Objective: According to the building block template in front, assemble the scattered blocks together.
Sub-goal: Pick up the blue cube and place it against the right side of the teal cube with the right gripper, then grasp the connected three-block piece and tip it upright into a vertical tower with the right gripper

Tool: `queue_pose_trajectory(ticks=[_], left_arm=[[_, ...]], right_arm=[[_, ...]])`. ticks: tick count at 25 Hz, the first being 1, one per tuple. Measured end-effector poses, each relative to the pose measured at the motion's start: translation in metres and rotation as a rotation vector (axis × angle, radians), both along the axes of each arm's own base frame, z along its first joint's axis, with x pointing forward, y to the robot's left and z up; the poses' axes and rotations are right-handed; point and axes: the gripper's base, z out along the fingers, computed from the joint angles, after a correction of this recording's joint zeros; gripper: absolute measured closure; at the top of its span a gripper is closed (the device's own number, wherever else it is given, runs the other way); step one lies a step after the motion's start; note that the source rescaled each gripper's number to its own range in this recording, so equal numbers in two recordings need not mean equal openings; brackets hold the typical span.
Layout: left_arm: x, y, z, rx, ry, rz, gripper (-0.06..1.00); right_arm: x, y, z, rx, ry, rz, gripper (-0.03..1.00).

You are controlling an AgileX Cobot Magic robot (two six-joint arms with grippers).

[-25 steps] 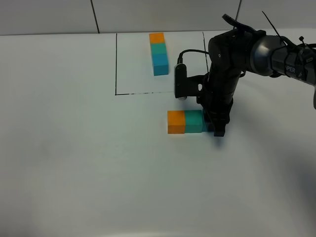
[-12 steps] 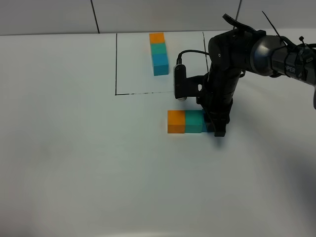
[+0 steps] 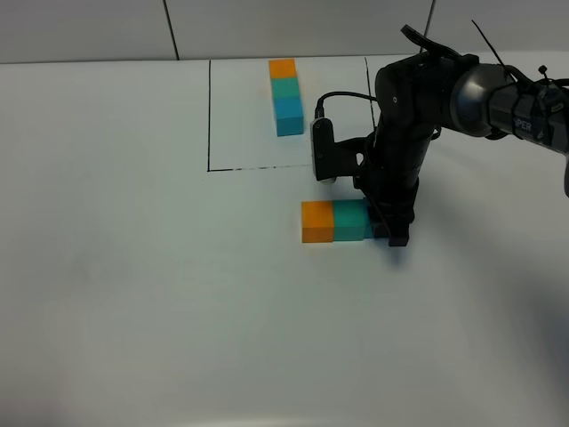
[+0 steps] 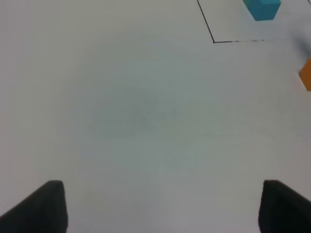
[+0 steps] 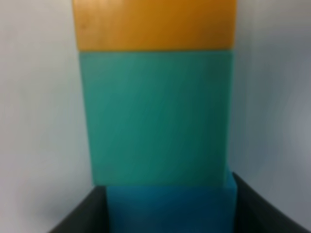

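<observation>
The building block template (image 3: 285, 96), an orange, teal-green and blue row, lies inside the black drawn rectangle (image 3: 209, 116) at the back. In front of it the orange block (image 3: 316, 221) and the teal-green block (image 3: 349, 220) sit joined in a row on the table. My right gripper (image 3: 391, 231) stands at the teal end of that row and covers the blue block there. In the right wrist view the blue block (image 5: 165, 206) sits between the fingers of the right gripper (image 5: 167, 218), pressed against the teal block (image 5: 155, 116), with the orange block (image 5: 154, 24) beyond. My left gripper (image 4: 163, 206) is open over bare table.
The white table (image 3: 133, 285) spreads wide to the left and front of the row. The left wrist view catches the rectangle's corner line (image 4: 206, 24), the template's blue end (image 4: 262, 8) and an edge of the orange block (image 4: 306, 73).
The right wrist has stayed in place. The blocks have not moved.
</observation>
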Motion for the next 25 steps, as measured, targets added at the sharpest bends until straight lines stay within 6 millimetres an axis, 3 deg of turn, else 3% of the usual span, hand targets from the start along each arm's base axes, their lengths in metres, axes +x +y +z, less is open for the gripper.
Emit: queue_pose_trajectory(ticks=[4,7,9,14,22,25], left_arm=[[0.0,0.0,0.0,0.0,0.0,0.0,0.21],[0.0,0.0,0.0,0.0,0.0,0.0,0.21],[0.0,0.0,0.0,0.0,0.0,0.0,0.21],[0.0,0.0,0.0,0.0,0.0,0.0,0.21],[0.0,0.0,0.0,0.001,0.0,-0.001,0.21],[0.0,0.0,0.0,0.001,0.0,-0.001,0.21]], right_arm=[[-0.001,0.001,0.002,0.016,0.004,-0.029,0.46],[0.0,-0.004,0.023,0.041,-0.032,-0.103,0.14],[0.0,-0.011,0.043,0.062,-0.055,-0.179,0.02],[-0.007,-0.036,0.075,0.075,-0.071,-0.387,0.0],[-0.059,-0.068,0.084,0.124,-0.126,-0.526,0.0],[-0.067,-0.072,0.091,0.135,-0.15,-0.597,0.0]])
